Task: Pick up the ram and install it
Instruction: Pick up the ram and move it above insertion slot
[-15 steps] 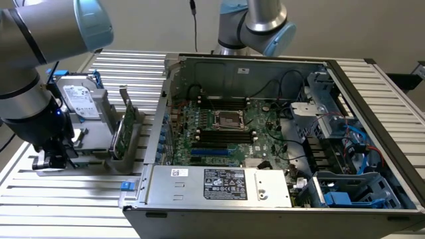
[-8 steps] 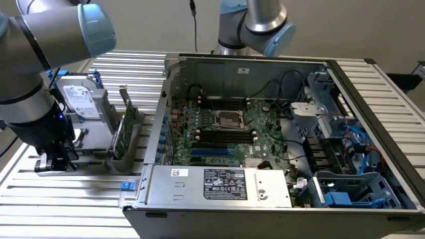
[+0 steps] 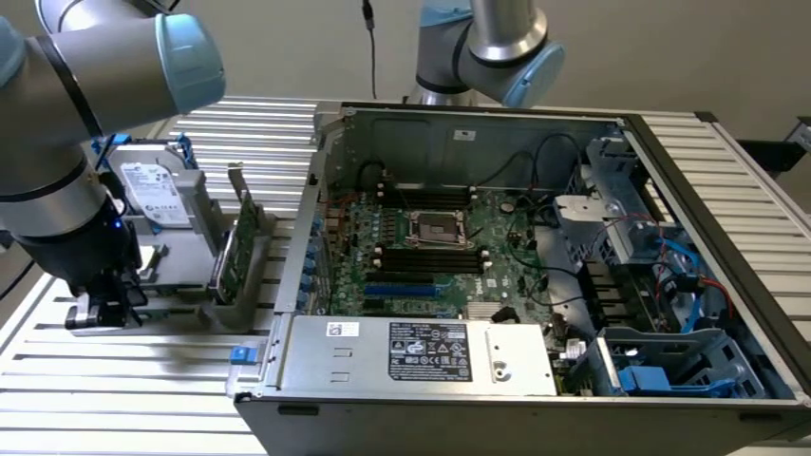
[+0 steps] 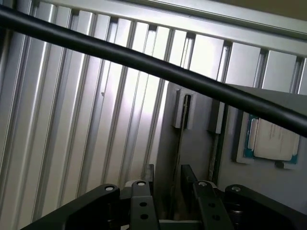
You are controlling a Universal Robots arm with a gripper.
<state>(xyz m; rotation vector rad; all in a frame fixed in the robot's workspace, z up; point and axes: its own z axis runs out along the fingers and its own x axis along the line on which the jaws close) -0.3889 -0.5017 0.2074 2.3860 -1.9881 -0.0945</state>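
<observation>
Down at the rack [image 3: 175, 258] on the exterior view's left, my claw [image 3: 106, 309] hangs low over the slatted table [image 3: 152, 380], at the end of the rack farthest from the case [image 3: 716, 237]. My claw stands part open. In the wrist view its two black fingers [image 4: 188, 176] are plainly apart, one to each side of the ram [image 4: 180, 153].

The ram stands on edge in a narrow slot of the rack, so I see only its thin dark edge running in between my fingers. A sliver of grey shows on either side of it, and I cannot tell whether a finger touches it. Near that slot, in a shallow pocket of the same rack, lies a chip [image 4: 271, 141] with a silver lid and a green rim. A black cable [image 4: 144, 64] crosses in front of it all.

From the exterior view the rack also holds a drive [image 3: 152, 190], propped up with its label showing. A green card [image 3: 241, 249] with a metal bracket stands on edge nearer the case.

The case lies open, well apart from my claw, with its board [image 3: 507, 275] facing up. Black slots [image 3: 431, 256] run across the middle of the board, just beside a square socket [image 3: 431, 226]. Another arm's elbow [image 3: 500, 47] stands behind the case.
</observation>
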